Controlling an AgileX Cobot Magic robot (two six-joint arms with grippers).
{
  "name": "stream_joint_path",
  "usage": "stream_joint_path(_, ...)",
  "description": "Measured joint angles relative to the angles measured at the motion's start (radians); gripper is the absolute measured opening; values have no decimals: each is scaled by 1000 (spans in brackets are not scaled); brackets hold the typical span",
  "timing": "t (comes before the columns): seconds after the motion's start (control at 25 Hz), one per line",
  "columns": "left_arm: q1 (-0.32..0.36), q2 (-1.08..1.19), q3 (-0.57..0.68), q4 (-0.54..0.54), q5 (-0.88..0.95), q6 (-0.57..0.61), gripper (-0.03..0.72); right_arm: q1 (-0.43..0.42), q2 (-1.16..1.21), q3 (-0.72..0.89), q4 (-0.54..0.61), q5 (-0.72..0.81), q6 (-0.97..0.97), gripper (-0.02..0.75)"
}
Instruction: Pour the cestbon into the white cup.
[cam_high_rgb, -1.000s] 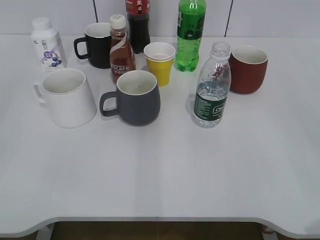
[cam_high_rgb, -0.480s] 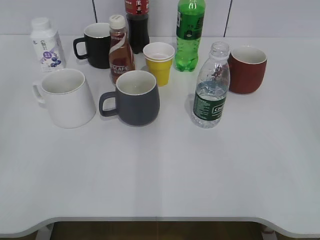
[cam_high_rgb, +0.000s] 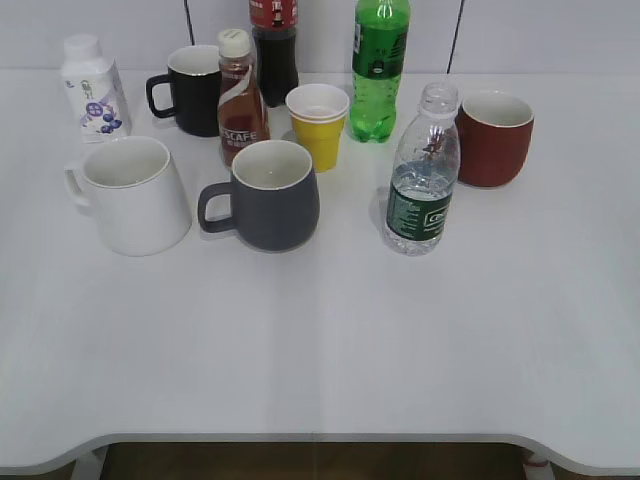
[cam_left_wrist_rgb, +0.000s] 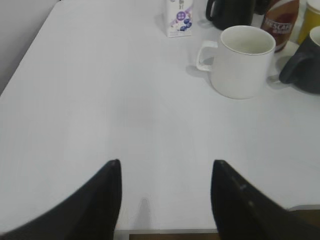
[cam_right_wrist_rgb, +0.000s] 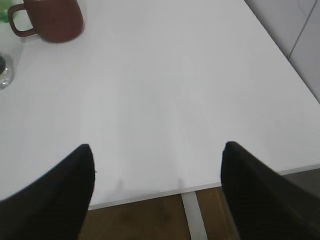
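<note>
Mostly white table (cam_high_rgb: 330, 350), pale panelled wall (cam_high_rgb: 520, 35) behind

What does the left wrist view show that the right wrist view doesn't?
Only the left wrist view shows the large white ceramic mug, the small white bottle with a purple label and the partly open left gripper. Only the right wrist view shows the dark red mug and the open right gripper. Both show the bare white table.

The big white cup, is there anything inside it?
The white cup looks empty: only its pale inner wall shows. Its bottom is hidden by the near rim in both views, so that part can't be checked.
</note>
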Motion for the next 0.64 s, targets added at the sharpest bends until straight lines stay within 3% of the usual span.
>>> stream_joint_path(0.64, 0, -1, 0, 1, 0, 1, 429, -1, 0, 0, 5, -2, 0, 590)
